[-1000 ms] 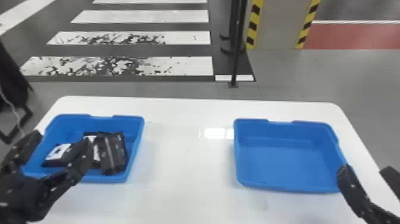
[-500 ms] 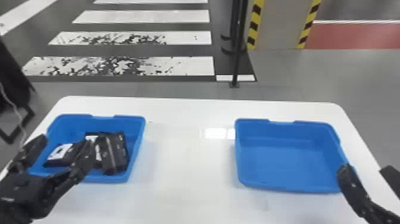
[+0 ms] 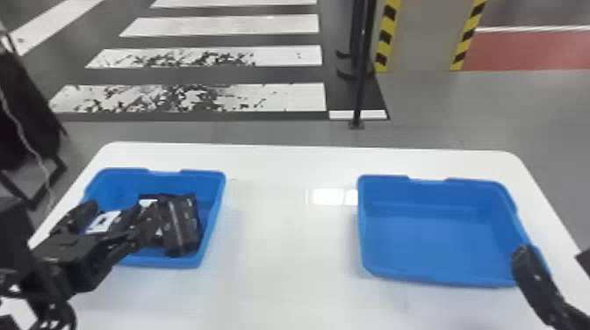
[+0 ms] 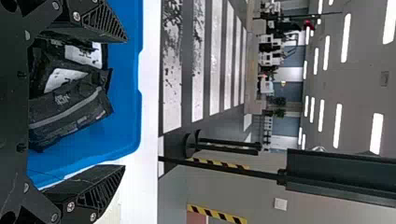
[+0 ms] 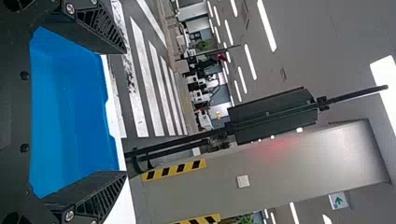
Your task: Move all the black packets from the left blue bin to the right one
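My left gripper stands open over the left blue bin in the head view. A black packet lies at that bin's right side, beside the gripper's right finger; another with a white label is partly behind the fingers. In the left wrist view, the open left gripper faces several overlapping packets, one with a grey stripe. At the right blue bin's near right corner, my right gripper is parked, open; the right wrist view shows the same gripper before the bin's blue interior.
Both bins stand on a white table, with a wide stretch of tabletop between them. Beyond the far edge, a thin black pole rises from the floor. A dark object stands on the floor at the far left.
My left gripper has moved to the right, bringing its fingers farther over the left bin and nearer the right-hand packet. The packets and the right arm have kept their places.
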Controlling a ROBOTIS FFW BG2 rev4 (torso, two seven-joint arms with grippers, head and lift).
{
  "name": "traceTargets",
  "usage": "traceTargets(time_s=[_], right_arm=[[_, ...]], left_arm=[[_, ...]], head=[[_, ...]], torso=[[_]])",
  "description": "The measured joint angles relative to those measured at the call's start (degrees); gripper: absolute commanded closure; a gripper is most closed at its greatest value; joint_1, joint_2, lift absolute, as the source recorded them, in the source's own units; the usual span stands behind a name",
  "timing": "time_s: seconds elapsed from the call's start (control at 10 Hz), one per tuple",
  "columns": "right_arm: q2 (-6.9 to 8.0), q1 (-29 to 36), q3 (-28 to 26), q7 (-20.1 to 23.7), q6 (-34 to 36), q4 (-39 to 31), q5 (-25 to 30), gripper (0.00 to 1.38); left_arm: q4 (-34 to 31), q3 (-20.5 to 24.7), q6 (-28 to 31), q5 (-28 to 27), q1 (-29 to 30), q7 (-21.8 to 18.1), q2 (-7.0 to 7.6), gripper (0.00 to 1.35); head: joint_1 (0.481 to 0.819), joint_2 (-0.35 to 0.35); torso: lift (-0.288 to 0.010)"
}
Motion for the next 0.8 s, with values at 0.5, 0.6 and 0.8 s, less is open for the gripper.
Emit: traceTargets(time_s=[0.5,0.6,0.8], right_arm=[[0.00,0.00,0.15,0.40,0.66,0.34,-0.53,0.11],[0.00,0.00,0.18,0.50,0.76,0.48,-0.80,0.11],[0.00,0.00,0.21,0.74,1.12,0.79,-1.14,0.11]], left_arm=[[9.99,-4.43,18.39,-2.70,-12.25,-2.30,4.12,0.20],[11.23,-4.94,21.03,-3.78,-13.96,-2.32,4.43,0.20],[14.85,-5.27,23.52,-5.18,-17.40,-2.21,4.25,0.20]], head=[[0.695,0.048],[0.695,0.050],[0.695,0.058]], torso=[[-0.146],[-0.146],[-0.146]])
